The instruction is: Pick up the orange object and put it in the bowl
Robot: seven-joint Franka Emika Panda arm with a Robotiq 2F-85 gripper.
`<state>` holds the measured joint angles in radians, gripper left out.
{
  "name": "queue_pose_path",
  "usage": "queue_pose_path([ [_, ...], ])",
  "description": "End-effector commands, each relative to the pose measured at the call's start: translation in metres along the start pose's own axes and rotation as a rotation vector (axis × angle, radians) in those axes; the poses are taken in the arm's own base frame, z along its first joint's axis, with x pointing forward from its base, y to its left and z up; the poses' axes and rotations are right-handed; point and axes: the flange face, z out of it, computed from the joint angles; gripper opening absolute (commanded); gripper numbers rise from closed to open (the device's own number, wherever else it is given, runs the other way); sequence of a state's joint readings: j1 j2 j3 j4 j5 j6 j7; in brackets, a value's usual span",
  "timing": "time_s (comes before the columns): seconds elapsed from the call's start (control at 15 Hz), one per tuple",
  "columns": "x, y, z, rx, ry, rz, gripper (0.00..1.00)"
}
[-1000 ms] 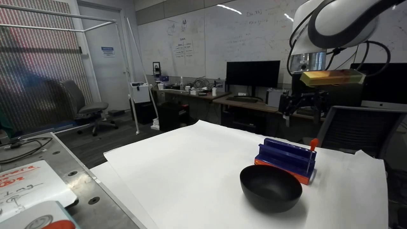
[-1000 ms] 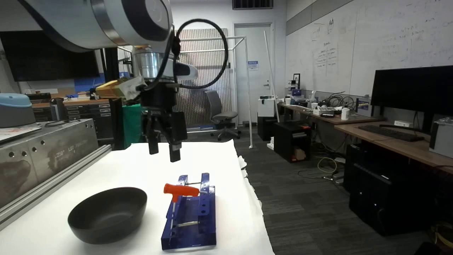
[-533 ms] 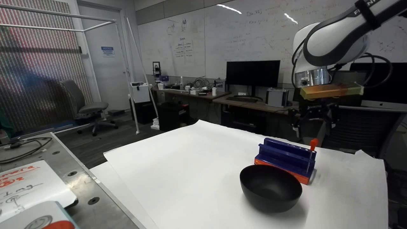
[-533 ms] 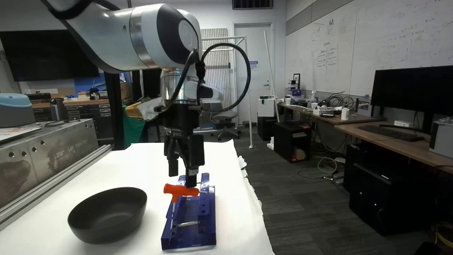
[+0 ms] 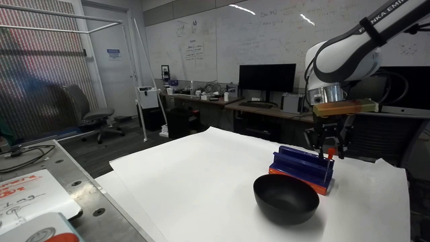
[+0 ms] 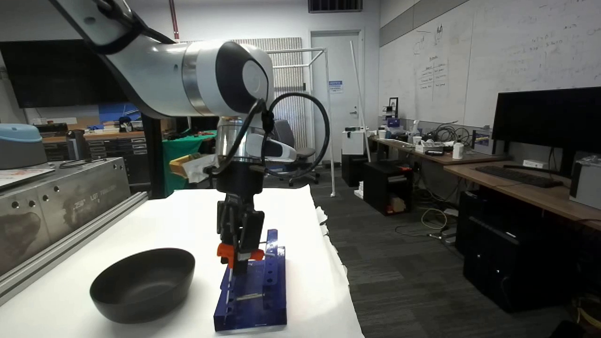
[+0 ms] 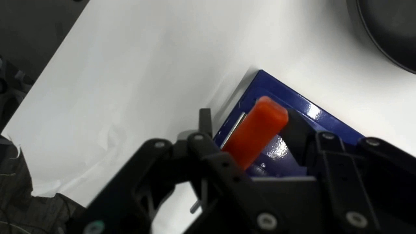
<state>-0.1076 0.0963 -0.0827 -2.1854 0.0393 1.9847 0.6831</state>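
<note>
Orange tool point(image 5: 331, 153): bowl point(image 7: 386, 29) upper right of wrist view, block point(image 7: 282, 165) right of centre, tool standing in it; claw point(image 7: 249, 123) spread either side of handle point(image 7: 255, 131), whose long axis slants lower left to upper right. Closing left-right will likely bite askew.

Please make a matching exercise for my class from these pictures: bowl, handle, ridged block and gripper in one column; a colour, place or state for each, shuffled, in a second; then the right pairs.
Column one
1. Bowl
2. Handle
3. Ridged block
4. Gripper

Column two
A. Orange-red, between the fingers
B. Open, not closed on anything
C. Black, with a round rim
D. Blue, with an orange lower side in an exterior view

Pairs: 1-C; 2-A; 3-D; 4-B
</note>
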Motion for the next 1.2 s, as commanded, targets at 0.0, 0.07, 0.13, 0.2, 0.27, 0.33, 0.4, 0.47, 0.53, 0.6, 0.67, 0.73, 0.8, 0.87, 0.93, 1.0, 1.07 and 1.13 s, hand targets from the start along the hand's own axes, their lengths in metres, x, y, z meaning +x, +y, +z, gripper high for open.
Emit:
queue_pose_path([
  [0.0, -0.001, -0.003, -0.013, 0.032, -0.021, -0.010, 0.27],
  [0.07, -0.003, -0.001, -0.020, 0.047, -0.012, -0.016, 0.20],
  [0.13, -0.004, -0.001, -0.025, 0.056, -0.003, -0.019, 0.12],
  [0.2, -0.011, 0.002, -0.040, 0.067, 0.019, -0.036, 0.05],
  [0.27, -0.015, 0.003, -0.049, 0.075, 0.034, -0.050, 0.01],
  [0.33, -0.022, 0.006, -0.064, 0.086, 0.060, -0.070, 0.04],
  [0.4, -0.032, 0.010, -0.080, 0.092, 0.086, -0.094, 0.05],
  [0.47, -0.043, 0.014, -0.100, 0.099, 0.111, -0.126, 0.05],
  [0.53, -0.052, 0.017, -0.115, 0.108, 0.126, -0.153, 0.05],
  [0.6, -0.064, 0.019, -0.132, 0.131, 0.126, -0.204, 0.05],
  [0.67, -0.074, 0.019, -0.143, 0.151, 0.114, -0.257, 0.05],
  [0.73, -0.081, 0.015, -0.149, 0.178, 0.100, -0.316, 0.05],
  [0.8, -0.087, 0.013, -0.153, 0.196, 0.090, -0.360, 0.05],
  [0.87, -0.092, 0.007, -0.148, 0.217, 0.052, -0.407, 0.05],
  [0.93, -0.096, 0.003, -0.146, 0.241, 0.031, -0.448, 0.05],
  [1.0, -0.097, -0.004, -0.138, 0.261, 0.007, -0.492, 0.05],
  [1.07, -0.099, -0.008, -0.132, 0.270, -0.004, -0.522, 0.05],
  [1.13, -0.097, -0.015, -0.119, 0.275, -0.009, -0.557, 0.05],
])
